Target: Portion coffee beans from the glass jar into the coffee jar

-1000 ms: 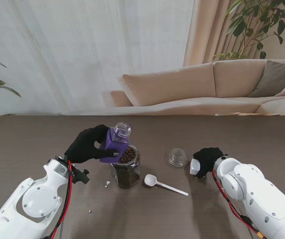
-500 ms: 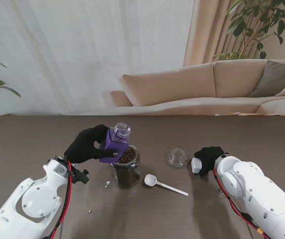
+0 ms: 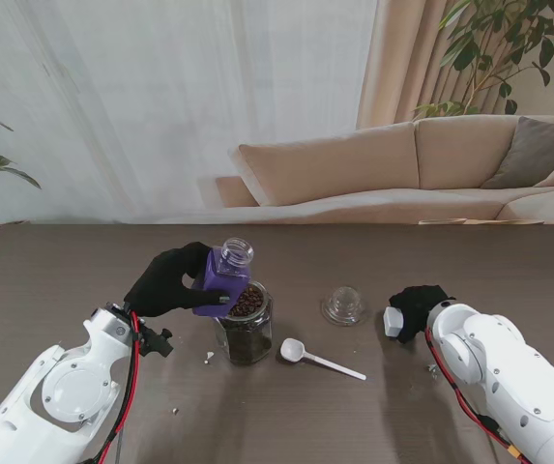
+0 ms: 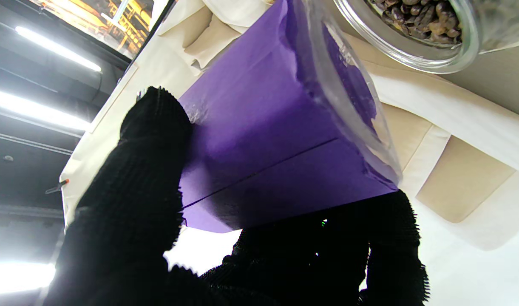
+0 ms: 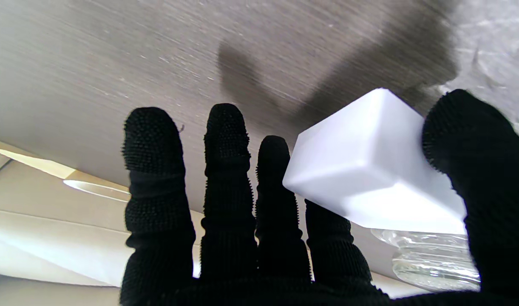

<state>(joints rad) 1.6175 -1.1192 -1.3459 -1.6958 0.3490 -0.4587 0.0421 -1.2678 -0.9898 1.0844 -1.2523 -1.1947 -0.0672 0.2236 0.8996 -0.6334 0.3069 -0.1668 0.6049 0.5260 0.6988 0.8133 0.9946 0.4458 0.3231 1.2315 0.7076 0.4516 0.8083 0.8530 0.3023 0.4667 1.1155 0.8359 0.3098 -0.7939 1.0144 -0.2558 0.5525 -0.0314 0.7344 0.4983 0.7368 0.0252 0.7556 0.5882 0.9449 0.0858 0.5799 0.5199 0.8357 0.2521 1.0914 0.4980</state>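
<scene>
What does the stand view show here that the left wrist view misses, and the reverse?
Only the stand view: the right hand holding a white cap, the glass lid and the white scoop lying on the table. Only the left wrist view: fingers pressed on the bottle's purple label, seen close. Both: the left hand holding the purple bottle tilted beside the bean jar.

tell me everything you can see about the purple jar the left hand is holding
The purple jar is a squarish clear container wrapped in a purple label, with a bare clear neck and no lid on its open mouth. The black-gloved left hand grips its body, holding it tilted and raised beside the glass jar of coffee beans. I can't tell whether the two touch, or whether it holds any beans.
</scene>
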